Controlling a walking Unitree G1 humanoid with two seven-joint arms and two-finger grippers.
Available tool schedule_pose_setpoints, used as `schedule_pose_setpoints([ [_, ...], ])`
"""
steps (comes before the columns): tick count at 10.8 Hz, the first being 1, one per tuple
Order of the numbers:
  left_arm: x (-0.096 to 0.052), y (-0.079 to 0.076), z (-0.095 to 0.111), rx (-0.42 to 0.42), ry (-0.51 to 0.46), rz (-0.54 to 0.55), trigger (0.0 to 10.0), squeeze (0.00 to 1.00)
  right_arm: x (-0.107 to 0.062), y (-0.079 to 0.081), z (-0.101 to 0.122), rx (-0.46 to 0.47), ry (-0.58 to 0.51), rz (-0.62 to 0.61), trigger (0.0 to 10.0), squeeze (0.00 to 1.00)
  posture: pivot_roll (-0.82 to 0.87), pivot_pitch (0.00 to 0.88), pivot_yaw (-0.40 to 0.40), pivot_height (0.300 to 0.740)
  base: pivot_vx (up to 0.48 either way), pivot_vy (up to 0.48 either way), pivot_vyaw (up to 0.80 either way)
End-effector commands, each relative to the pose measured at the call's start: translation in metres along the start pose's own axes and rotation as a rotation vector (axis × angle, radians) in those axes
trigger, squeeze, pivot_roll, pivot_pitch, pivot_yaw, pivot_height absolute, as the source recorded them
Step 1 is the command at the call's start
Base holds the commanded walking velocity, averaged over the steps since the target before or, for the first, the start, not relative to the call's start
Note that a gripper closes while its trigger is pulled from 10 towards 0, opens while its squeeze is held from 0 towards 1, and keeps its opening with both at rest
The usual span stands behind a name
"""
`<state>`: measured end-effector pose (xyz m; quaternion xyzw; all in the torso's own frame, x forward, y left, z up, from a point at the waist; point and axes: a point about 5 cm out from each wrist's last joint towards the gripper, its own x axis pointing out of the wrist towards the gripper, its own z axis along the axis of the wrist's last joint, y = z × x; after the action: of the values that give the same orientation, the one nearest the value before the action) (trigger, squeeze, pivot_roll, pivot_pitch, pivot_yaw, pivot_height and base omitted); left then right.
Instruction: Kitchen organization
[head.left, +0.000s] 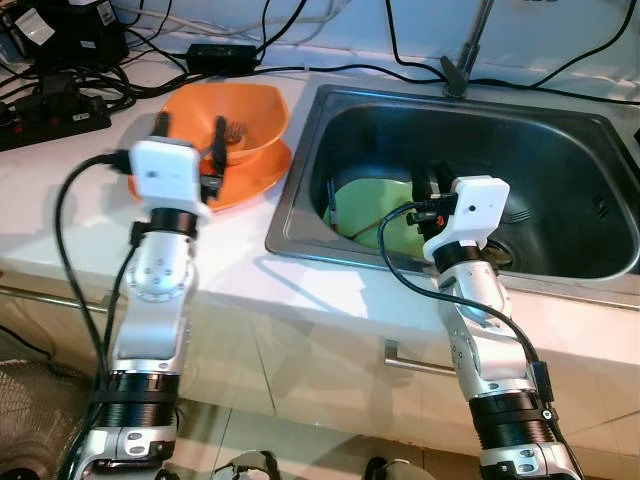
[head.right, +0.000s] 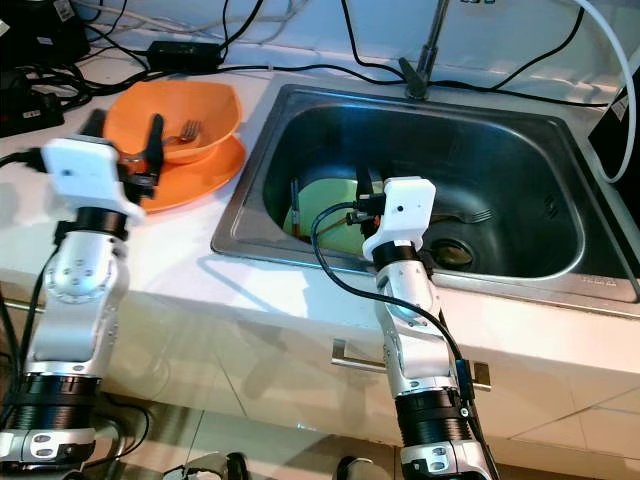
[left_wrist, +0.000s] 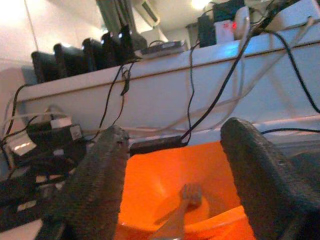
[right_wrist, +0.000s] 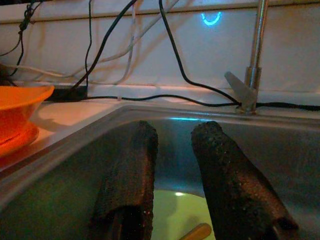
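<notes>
White counter (head.left: 60, 210), steel sink (head.left: 560, 265), left claw (head.left: 190, 130) apart over orange bowl (head.left: 255, 110), right claw (right_wrist: 175, 175) slightly apart in sink

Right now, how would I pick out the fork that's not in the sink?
Start at the white counter to the left of the steel sink. An orange bowl sits there on an orange plate. The fork lies inside that bowl, just past the left gripper and its open fingers.

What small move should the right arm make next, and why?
Probably lower the right gripper toward the green plate on the sink floor. It hangs open above the plate, gripping nothing. The left gripper hovers open by the orange bowl, where a fork lies.
</notes>
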<state>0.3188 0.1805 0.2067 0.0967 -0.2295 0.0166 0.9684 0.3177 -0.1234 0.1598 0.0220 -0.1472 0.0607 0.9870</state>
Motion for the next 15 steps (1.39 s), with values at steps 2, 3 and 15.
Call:
schedule_pose_setpoints([
  [2,-0.001,0.006,-0.005,0.020,0.016,0.012,10.0,0.00,0.001,0.000,-0.002,0.001,0.013,-0.002,10.0,0.00,0.06,0.083,-0.006,0.740,0.000,0.000,0.00],
  [3,-0.002,0.008,-0.006,0.021,0.022,0.016,10.0,0.00,0.001,0.000,-0.002,0.001,0.013,-0.002,10.0,0.00,0.06,0.082,-0.006,0.740,0.000,0.000,0.00],
  [15,0.006,0.002,-0.036,-0.059,0.166,-0.006,0.0,0.00,0.001,0.001,-0.004,-0.001,0.019,-0.012,10.0,0.00,0.05,0.091,0.003,0.740,0.000,0.000,0.00],
])
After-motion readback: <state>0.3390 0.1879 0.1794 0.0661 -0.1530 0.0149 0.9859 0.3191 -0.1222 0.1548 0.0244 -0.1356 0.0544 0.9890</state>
